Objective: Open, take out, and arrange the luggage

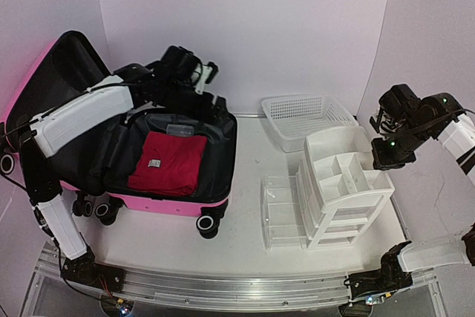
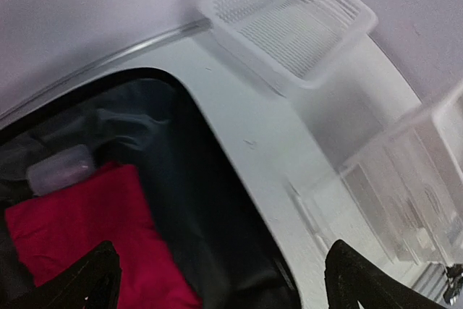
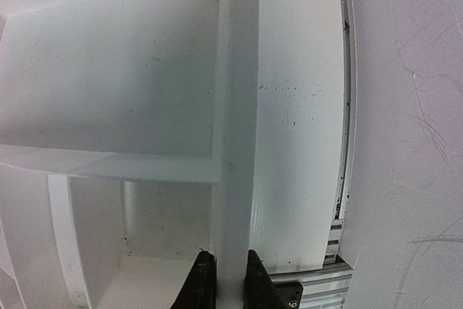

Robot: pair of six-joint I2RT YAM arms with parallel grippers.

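- The luggage (image 1: 163,202) stands open on the table's left side with its lid tipped back against the wall, so the opening looks done.
- 1 folded red garment (image 1: 167,162) and 1 small clear bottle (image 1: 185,131) lie inside, so unpacking and arranging remain.
- The left gripper (image 2: 223,273) hovers over the case, jaws spread wide and empty.
- The right gripper (image 3: 228,284) appears clenched on a wall of the drawer organizer (image 1: 341,183).

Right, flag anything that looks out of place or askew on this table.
A clear plastic drawer lies on the table left of the white plastic drawer organizer, seemingly pulled out of it. The hot-pink hard-shell suitcase lies open; nothing looks spilled or damaged.
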